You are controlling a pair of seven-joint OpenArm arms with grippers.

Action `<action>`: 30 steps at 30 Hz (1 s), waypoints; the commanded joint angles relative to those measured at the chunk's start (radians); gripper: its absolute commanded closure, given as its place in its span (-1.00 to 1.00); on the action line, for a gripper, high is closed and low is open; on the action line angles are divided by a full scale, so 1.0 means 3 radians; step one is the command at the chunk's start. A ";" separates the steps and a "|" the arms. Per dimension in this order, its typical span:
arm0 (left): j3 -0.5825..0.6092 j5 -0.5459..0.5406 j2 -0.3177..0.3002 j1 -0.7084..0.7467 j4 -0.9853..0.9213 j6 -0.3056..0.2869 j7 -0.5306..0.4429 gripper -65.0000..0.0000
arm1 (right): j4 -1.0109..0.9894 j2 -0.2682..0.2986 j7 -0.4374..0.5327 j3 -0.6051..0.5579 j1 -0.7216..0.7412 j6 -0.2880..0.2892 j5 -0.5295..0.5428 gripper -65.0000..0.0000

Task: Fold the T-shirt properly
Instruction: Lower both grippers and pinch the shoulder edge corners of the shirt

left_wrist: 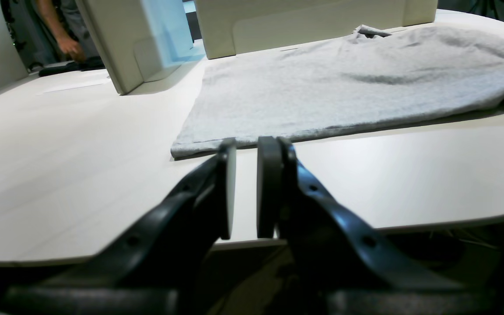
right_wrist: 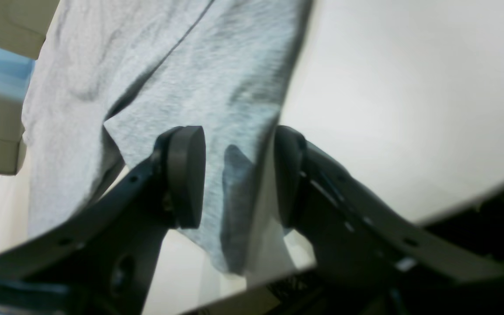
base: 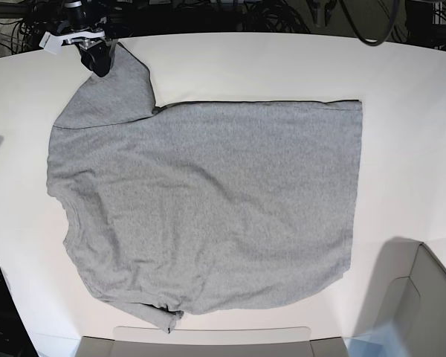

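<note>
The soft grey T-shirt (base: 208,201) lies spread across the white desk (base: 409,111). At the far corner the right gripper (right_wrist: 239,175) hovers above its sleeve, seemingly unclosed; the left gripper (left_wrist: 246,188) sits narrowly parted by the hem.

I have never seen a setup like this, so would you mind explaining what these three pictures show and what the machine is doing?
This is a two-armed robot at a white table, meant to fold a grey T-shirt. One picture looks down from a fixed base camera; the other two come from small cameras mounted on each wrist, so the dark prongs in front are that arm's own tool.

The shirt lies spread out, plain face up. In the overhead view the right tool is at a sleeve near the top left corner. Its wrist view shows the right tool open, with sleeve fabric below its prongs, not between them. The left tool is nearly closed, holds nothing, and hangs by the table edge near the shirt's hem corner. Beige boxes stand along one side.
</note>
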 commanded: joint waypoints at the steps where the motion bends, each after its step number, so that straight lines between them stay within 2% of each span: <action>1: -0.0013 -0.0015 -0.0009 0.0066 0.0049 0.0016 -0.0106 0.70 | 0.0012 0.0029 -0.0214 -0.0012 -0.0002 -0.0062 0.0022 0.19; 8: -0.0019 -0.0086 0.0001 0.0163 0.0489 0.0021 -0.0096 0.68 | 0.0012 0.0018 -0.0541 -0.0012 0.0106 -0.0062 0.0022 0.19; 11: 0.0012 -0.0393 -0.0014 0.0199 0.0837 0.0016 0.0201 0.62 | 0.0006 -0.0048 -0.0546 -0.0012 0.0101 -0.0062 0.0017 0.19; 13: 0.0017 -0.0567 -0.0014 0.0250 0.1128 0.0001 0.0621 0.53 | 0.0001 -0.0048 -0.0541 -0.0012 0.0085 -0.0062 0.0017 0.19; 18: 0.0038 -0.0853 -0.0019 0.0260 0.1993 -0.0009 0.2073 0.35 | 0.0001 -0.0023 -0.0541 -0.0012 0.0075 -0.0062 0.0017 0.19; 22: 0.0033 -0.1452 -0.0050 0.0199 0.2525 -0.0015 0.3275 0.28 | 0.0001 -0.0023 -0.0541 -0.0012 0.0070 -0.0062 0.0017 0.19; 24: 0.0027 -0.1846 -0.0229 0.0025 0.2637 -0.0015 0.3827 0.28 | 0.0001 -0.0023 -0.0541 -0.0006 0.0065 -0.0062 0.0017 0.19; 27: -0.0008 -0.2444 -0.0434 -0.0220 0.2566 0.0011 0.4267 0.28 | 0.0001 -0.0023 -0.0541 -0.0001 0.0065 -0.0062 0.0017 0.19; 30: -0.0254 -0.2858 -0.0475 -0.0440 0.2386 0.0016 0.4543 0.28 | 0.0001 -0.0017 -0.0541 -0.0001 0.0065 -0.0062 0.0017 0.19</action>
